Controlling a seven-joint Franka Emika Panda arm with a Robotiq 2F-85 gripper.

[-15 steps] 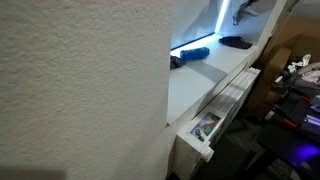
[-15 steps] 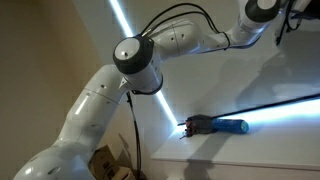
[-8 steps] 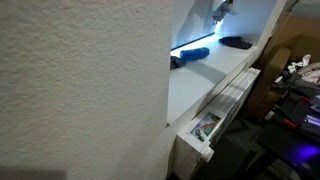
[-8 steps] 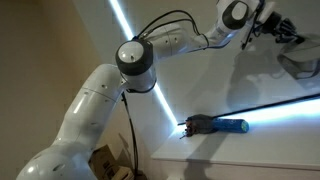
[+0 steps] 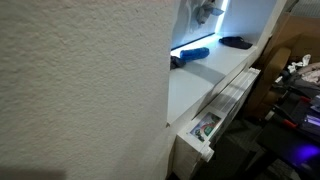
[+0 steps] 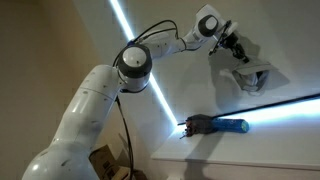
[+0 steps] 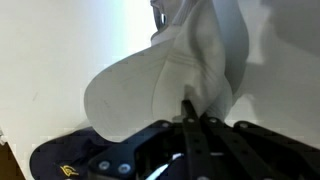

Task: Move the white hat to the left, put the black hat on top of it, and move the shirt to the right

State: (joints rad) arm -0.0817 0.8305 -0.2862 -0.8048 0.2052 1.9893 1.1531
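The arm [image 6: 100, 100] has swung in from the frame edge, bringing the white hat [image 6: 250, 79] with it. The gripper [image 6: 239, 58] is pinched tight on its cloth, and the hat hangs above the white table [image 5: 205, 85]. The black hat [image 5: 237, 42] lies farther back, past a blue item [image 5: 195, 53] in a bright light strip [image 6: 285, 103]. A rough pale wall [image 5: 80, 90] fills the foreground.
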